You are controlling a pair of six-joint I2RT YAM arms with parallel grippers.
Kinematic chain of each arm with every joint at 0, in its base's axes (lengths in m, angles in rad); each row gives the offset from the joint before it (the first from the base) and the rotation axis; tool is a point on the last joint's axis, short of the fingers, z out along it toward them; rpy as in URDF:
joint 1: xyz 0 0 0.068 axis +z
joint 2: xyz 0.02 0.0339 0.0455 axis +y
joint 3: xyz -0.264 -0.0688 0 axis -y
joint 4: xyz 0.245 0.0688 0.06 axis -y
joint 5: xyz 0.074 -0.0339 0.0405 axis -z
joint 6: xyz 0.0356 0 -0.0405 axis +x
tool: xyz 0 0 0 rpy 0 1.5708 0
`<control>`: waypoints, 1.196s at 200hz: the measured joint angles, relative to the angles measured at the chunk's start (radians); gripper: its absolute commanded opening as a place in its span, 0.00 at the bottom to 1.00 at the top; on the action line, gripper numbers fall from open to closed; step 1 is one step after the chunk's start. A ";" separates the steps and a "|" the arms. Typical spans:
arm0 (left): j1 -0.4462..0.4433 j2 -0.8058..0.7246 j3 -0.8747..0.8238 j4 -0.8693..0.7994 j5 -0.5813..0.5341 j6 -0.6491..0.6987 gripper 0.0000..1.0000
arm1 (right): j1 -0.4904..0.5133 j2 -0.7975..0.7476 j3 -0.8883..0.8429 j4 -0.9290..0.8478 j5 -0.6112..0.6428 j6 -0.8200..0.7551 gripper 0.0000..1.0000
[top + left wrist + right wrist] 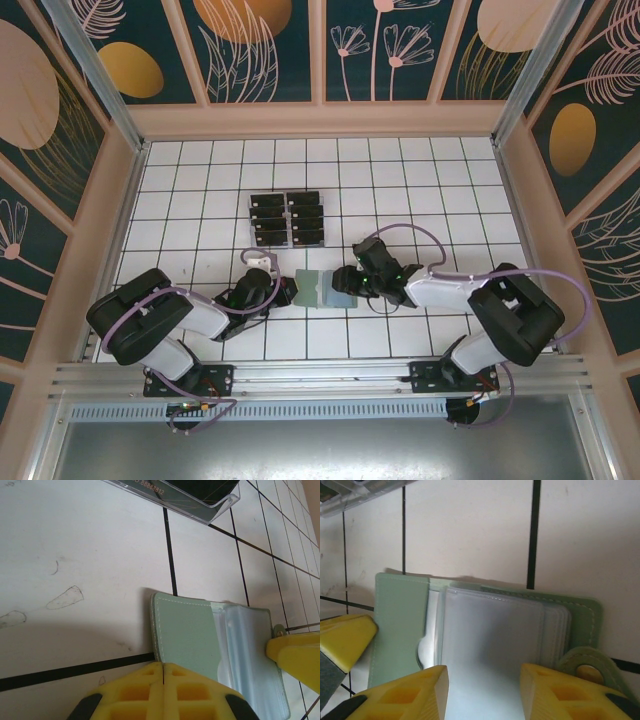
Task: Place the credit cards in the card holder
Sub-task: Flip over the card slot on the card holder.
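Step in hand looks like opening and steadying. The card holder (400, 615) lies open on the table (75, 540), between both end effectors. Left end effector (163, 672): fingers together at the cover edge, probably pinning it. Right end effector (482, 675): fingers apart, straddling the clear sleeves (490, 630). The credit cards (287, 218) sit racked, well beyond both. Next: one arm fetches a card while the holder is kept open.

Orange digits, roughly "88888812", run along a credit card (200, 487) in the clear rack (222, 507)

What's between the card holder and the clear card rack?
Bare white tile, nothing on it; the top view shows card holder and clear card rack apart.
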 measured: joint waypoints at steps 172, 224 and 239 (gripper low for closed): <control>0.000 0.002 0.000 0.000 0.000 0.000 0.00 | 0.002 -0.092 0.036 -0.088 0.042 -0.024 0.44; 0.000 0.002 0.000 0.000 0.000 0.000 0.00 | 0.002 -0.034 0.035 -0.088 0.042 -0.024 0.43; 0.000 0.002 0.000 0.000 0.000 0.000 0.00 | 0.003 -0.012 0.035 -0.087 0.042 -0.024 0.43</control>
